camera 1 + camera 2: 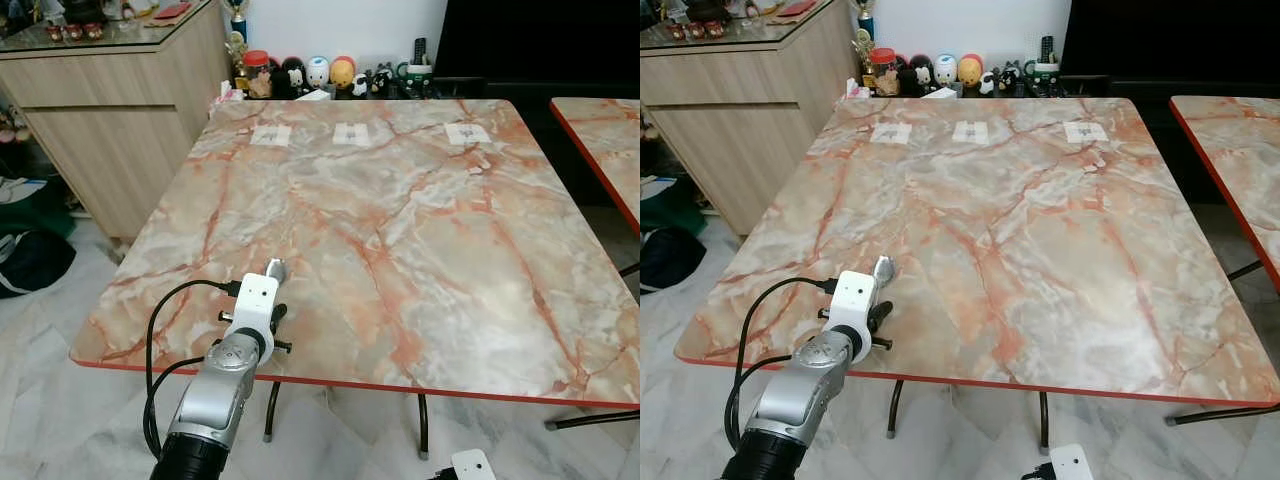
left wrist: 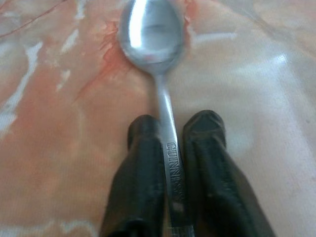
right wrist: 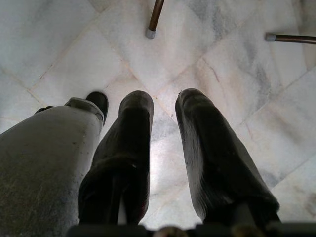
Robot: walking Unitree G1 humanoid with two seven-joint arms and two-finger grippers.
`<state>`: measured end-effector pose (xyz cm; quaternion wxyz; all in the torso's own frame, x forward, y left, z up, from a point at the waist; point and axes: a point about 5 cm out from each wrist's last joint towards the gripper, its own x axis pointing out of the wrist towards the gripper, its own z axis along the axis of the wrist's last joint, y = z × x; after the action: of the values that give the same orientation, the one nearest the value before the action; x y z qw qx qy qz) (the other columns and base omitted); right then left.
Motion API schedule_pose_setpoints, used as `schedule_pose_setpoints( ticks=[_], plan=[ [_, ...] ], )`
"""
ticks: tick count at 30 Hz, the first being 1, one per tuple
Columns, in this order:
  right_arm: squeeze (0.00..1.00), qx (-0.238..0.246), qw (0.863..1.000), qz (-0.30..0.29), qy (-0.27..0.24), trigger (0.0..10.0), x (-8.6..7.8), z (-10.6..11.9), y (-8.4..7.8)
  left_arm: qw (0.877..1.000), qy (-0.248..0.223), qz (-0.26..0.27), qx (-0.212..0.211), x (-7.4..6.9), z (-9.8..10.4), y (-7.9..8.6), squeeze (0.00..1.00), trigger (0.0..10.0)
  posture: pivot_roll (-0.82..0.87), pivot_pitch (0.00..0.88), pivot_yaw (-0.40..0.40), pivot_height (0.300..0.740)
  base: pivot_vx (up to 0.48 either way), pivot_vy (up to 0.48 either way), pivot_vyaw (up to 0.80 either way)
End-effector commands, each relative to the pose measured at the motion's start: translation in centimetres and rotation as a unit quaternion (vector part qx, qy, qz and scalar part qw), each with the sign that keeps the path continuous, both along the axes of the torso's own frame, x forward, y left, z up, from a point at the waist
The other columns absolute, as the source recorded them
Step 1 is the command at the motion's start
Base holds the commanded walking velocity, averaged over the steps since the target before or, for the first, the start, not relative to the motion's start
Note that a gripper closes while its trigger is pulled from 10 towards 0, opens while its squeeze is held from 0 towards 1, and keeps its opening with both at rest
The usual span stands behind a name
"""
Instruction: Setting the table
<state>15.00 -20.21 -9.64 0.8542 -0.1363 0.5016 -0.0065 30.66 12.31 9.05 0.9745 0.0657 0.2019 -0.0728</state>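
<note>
Evidently the left gripper [image 2: 170, 133] pinches the handle of a metal spoon [image 2: 154, 34] between its black fingers, bowl forward and low over the marble table [image 1: 420, 230] near its front edge, presumably to lay it down there. Idle, the right gripper [image 3: 165, 123] hangs slightly parted over the tiled floor [image 3: 59, 44].

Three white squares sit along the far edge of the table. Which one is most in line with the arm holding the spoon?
The leftmost white square. The left gripper, shut on the spoon, is at the table's near-left edge; the other squares lie farther right.
</note>
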Motion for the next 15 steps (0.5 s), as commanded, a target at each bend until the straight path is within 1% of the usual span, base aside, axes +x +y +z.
schedule_pose_setpoints(
  ticks=[1, 2, 8, 10, 11, 12, 14, 15],
  plan=[
    [0.00, 0.001, 1.000, -0.002, 0.006, 10.0, -0.3, -0.1, 0.1, 0.997, 0.067, 0.023, 0.024, -1.2, -2.9, 1.3, 0.00, 0.0, -0.01, 0.044, 0.021, 0.740, 0.000, 0.000, 0.00],
    [0.00, 0.001, 1.000, -0.002, 0.006, 10.0, -0.3, -0.1, 0.1, 0.997, 0.064, 0.022, 0.030, -1.2, -2.9, 1.3, 0.00, 0.0, -0.01, 0.044, 0.021, 0.740, 0.000, 0.000, 0.00],
    [0.00, 0.001, 1.000, -0.001, 0.007, 10.0, -0.3, -0.2, 0.1, 0.997, 0.060, 0.022, 0.034, -1.2, -3.0, 1.4, 0.00, 0.0, -0.01, 0.044, 0.020, 0.740, 0.000, 0.000, 0.00],
    [0.00, 0.001, 1.000, -0.001, 0.007, 10.0, -0.4, -0.2, 0.1, 0.998, 0.046, 0.017, 0.035, -1.2, -2.9, 1.3, 0.00, 0.0, -0.01, 0.045, 0.020, 0.740, 0.000, 0.000, 0.00],
    [0.00, 0.001, 1.000, -0.001, 0.007, 10.0, -0.4, -0.2, 0.1, 0.998, 0.046, 0.017, 0.035, -1.2, -2.9, 1.3, 0.00, 0.0, -0.01, 0.045, 0.020, 0.740, 0.000, 0.000, 0.00],
    [0.00, 0.001, 1.000, -0.001, 0.007, 10.0, -0.4, -0.2, 0.1, 0.999, 0.028, 0.009, 0.032, -1.1, -2.6, 1.1, 0.00, 0.0, -0.01, 0.044, 0.019, 0.740, 0.000, 0.000, 0.00],
    [0.00, 0.000, 1.000, -0.001, 0.007, 10.0, -0.4, -0.2, 0.1, 0.999, 0.016, 0.003, 0.031, -1.0, -2.5, 1.0, 0.00, 0.0, -0.01, 0.044, 0.018, 0.740, 0.000, 0.000, 0.00],
    [0.00, 0.000, 1.000, -0.001, 0.007, 10.0, -0.4, -0.2, 0.1, 0.999, -0.018, 0.013, 0.029, -0.9, -1.8, 1.2, 0.00, 0.0, -0.02, 0.043, 0.020, 0.740, 0.000, 0.000, 0.00]
  ],
)
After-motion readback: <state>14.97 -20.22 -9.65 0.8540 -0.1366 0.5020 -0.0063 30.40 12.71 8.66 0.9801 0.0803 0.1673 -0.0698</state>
